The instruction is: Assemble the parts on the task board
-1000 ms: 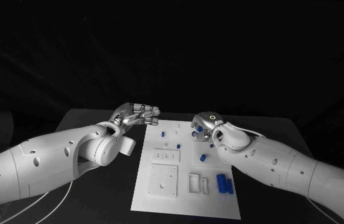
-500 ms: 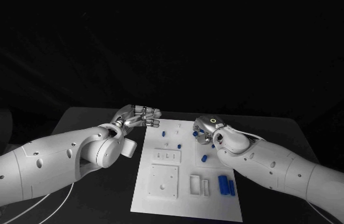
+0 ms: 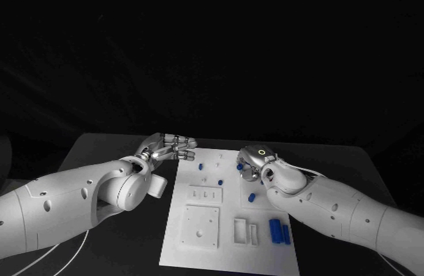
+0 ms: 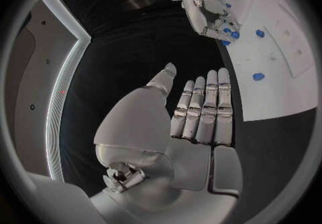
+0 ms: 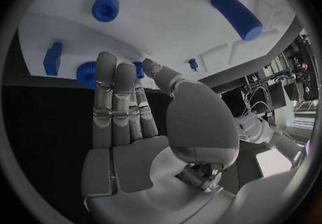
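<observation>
Right silver hand (image 3: pixel 251 164) edged inward over flat white task board (image 3: pixel 231 251), fingers straight, empty, reaching small blue round part (image 5: pixel 86 74); next: pinch it. Left silver hand (image 3: pixel 168 147) open, idle.

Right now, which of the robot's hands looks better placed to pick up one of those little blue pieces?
Probably the right hand: it is over the task board with blue parts at its fingertips. The left hand is empty, at the board's far left corner.

Both arms reach forward, left hand (image 4: pixel 195 119) and right hand (image 5: pixel 134 122) empty, fingers (image 5: pixel 110 101) extended.
</observation>
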Motion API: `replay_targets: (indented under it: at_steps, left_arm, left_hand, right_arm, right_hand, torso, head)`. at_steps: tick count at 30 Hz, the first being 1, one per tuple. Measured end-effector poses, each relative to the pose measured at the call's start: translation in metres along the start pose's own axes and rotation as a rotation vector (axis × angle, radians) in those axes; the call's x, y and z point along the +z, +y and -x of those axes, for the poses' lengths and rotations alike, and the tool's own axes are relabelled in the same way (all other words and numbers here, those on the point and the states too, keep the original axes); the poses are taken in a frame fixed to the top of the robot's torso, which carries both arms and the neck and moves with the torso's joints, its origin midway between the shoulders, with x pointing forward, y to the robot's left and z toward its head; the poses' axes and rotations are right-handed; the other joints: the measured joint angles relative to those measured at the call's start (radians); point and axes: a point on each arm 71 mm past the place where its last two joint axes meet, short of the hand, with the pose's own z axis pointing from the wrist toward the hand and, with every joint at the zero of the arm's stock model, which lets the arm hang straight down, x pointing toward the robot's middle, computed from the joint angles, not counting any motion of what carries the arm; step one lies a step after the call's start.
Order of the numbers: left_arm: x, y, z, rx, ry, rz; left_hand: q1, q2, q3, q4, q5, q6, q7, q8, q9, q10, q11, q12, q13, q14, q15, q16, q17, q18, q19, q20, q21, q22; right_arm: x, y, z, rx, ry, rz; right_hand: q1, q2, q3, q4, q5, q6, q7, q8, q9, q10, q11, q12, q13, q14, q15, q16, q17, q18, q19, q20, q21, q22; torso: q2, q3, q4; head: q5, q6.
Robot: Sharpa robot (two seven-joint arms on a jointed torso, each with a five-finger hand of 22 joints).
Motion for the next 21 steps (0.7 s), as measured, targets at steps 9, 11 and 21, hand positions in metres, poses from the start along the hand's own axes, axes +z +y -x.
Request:
replay_targets:
  at_steps: [9, 11, 21]
  left_arm:
    - [0.0002, 0.0002, 0.0002, -0.001, -0.001, 0.002]
    - [0.0003, 0.0004, 0.0007, -0.001, -0.002, 0.002]
    - [0.0008, 0.0015, 0.0029, -0.007, -0.008, 0.012]
  left_hand:
    - [0.0, 0.0, 0.0, 0.0, 0.0, 0.0, 0.0, 0.0, 0.0, 0.0, 0.0, 0.0, 0.0, 0.0, 0.0, 0.0, 0.0, 0.0, 0.0, 0.0, 0.0, 0.0]
    - [0.0, 0.0, 0.0, 0.0, 0.0, 0.0, 0.0, 0.0, 0.0, 0.0, 0.0, 0.0, 0.0, 0.0, 0.0, 0.0, 0.0, 0.0, 0.0, 0.0, 0.0, 0.0]
    - [0.0, 0.0, 0.0, 0.0, 0.0, 0.0, 0.0, 0.0, 0.0, -0.003, -0.003, 0.0, 0.0, 0.0, 0.0, 0.0, 0.001, 0.0, 0.0, 0.0, 0.0, -0.003]
  right_arm:
    - [0.0013, 0.0018, -0.0005, 0.002, -0.003, 0.0]
    - [0.0016, 0.0018, -0.0001, 0.003, -0.006, 0.0]
    - [0.0023, 0.002, 0.0018, 0.011, -0.03, -0.004]
  right_hand:
    - [-0.018, 0.018, 0.007, 0.016, -0.004, 0.008, -0.007, 0.0, 0.003, 0.011, -0.007, 0.0, 0.0, 0.0, 0.0, 0.0, 0.0, 0.0, 0.008, 0.0, -0.027, 0.027]
    - [-0.016, 0.022, 0.011, 0.019, -0.004, 0.022, -0.007, 0.0, 0.005, 0.024, -0.009, 0.0, 0.0, 0.0, 0.0, 0.005, 0.0, 0.0, 0.012, -0.004, -0.027, 0.033]
    - [-0.015, 0.071, 0.023, 0.006, -0.031, 0.067, -0.019, 0.001, 0.018, 0.076, -0.028, -0.002, 0.0, -0.006, -0.011, 0.013, 0.006, -0.006, 0.007, -0.011, -0.028, 0.087]
  torso:
    - [0.008, -0.0006, -0.0004]
    - [0.01, -0.0008, -0.0003]
    - [0.016, -0.0024, -0.0007]
  head:
    - [0.002, 0.007]
    - [0.002, 0.008]
    - [0.005, 0.01]
